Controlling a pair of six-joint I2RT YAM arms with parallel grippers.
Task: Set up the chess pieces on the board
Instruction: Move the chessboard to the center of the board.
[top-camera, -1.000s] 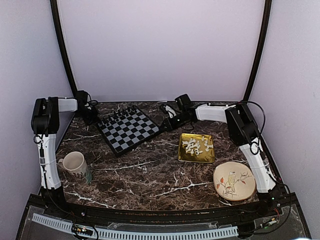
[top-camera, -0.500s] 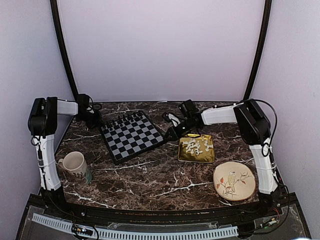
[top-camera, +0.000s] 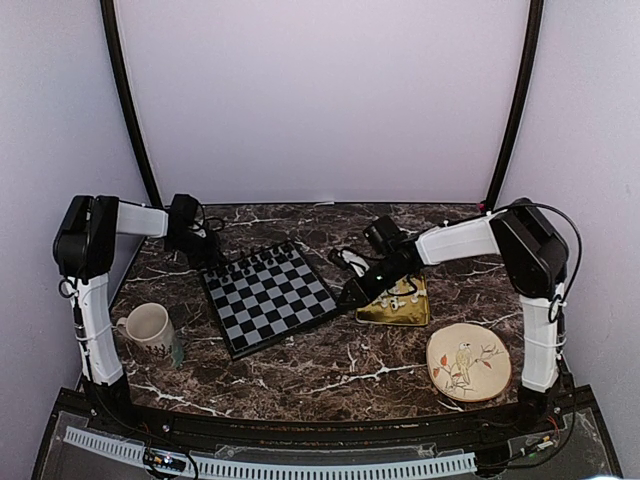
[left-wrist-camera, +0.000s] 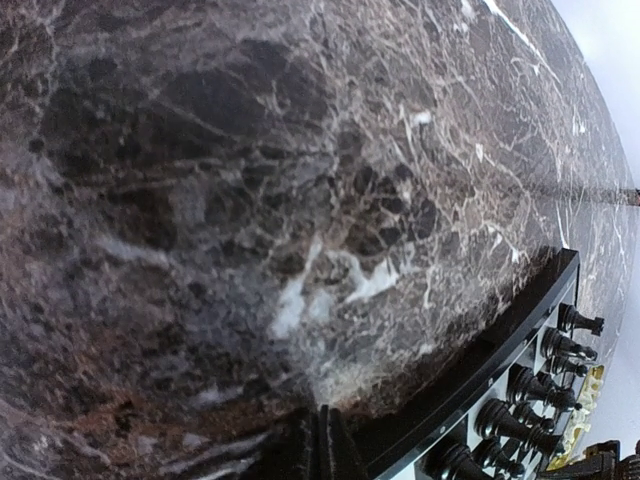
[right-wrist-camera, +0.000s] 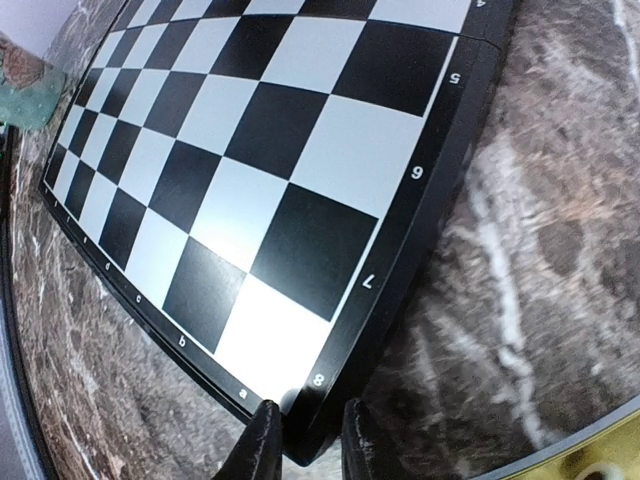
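Note:
The board (top-camera: 270, 296) lies at an angle on the marble, with black chessmen (top-camera: 262, 254) along its far edge. My right gripper (top-camera: 347, 297) is shut on the board's right corner; in the right wrist view its fingers (right-wrist-camera: 262, 440) sit on either side of that corner of the board (right-wrist-camera: 230, 150). My left gripper (top-camera: 213, 258) is shut and empty, its tips (left-wrist-camera: 322, 440) low over the marble beside the board's black rim (left-wrist-camera: 480, 370). The white chess pieces (top-camera: 405, 296) lie in a gold tray (top-camera: 410, 315), partly hidden by my right arm.
A cream mug (top-camera: 150, 327) stands at the front left. A round bird-painted plate (top-camera: 468, 362) sits at the front right, just below the tray. Black chessmen (left-wrist-camera: 525, 385) crowd the board edge nearest my left gripper.
The board has slid toward the front and slightly right, with my right gripper on its corner. My left gripper has followed along its far left side. My right arm now covers part of the tray.

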